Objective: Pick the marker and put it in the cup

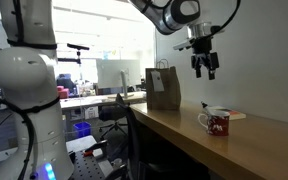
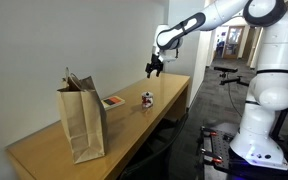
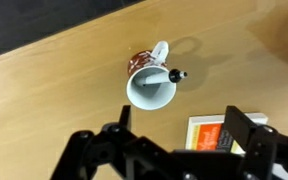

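The white cup with a red pattern (image 3: 150, 80) stands on the wooden table; it also shows in both exterior views (image 1: 215, 122) (image 2: 147, 99). The white marker (image 3: 164, 76) with a dark tip stands inside the cup, leaning on its rim with the tip sticking out. My gripper (image 3: 176, 128) hangs well above the cup, fingers spread apart and empty. It shows high over the table in both exterior views (image 1: 203, 66) (image 2: 154, 68).
A brown paper bag (image 1: 163, 88) (image 2: 82, 122) stands on the table away from the cup. A book with a partly orange cover (image 3: 210, 134) lies beside the cup. The table's front edge (image 1: 174, 140) runs close to the cup.
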Motion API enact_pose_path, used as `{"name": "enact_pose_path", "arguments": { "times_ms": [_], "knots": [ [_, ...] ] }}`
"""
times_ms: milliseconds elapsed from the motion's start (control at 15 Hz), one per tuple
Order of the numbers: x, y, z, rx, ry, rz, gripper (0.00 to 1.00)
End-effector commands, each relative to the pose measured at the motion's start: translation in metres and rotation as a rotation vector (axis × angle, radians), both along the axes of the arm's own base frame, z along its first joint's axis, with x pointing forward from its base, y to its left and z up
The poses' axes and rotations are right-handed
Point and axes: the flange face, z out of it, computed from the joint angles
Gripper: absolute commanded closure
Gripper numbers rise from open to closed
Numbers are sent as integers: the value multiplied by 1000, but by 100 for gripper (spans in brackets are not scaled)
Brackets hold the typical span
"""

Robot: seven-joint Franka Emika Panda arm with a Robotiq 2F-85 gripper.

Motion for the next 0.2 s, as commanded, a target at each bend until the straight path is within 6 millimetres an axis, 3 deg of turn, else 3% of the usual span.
{"name": "enact_pose_path", "arguments": {
  "times_ms": [0, 133],
  "knots": [
    [-12, 6, 2, -34, -47, 85, 0],
    [-14, 7, -1, -40, -53, 107, 0]
  ]
}}
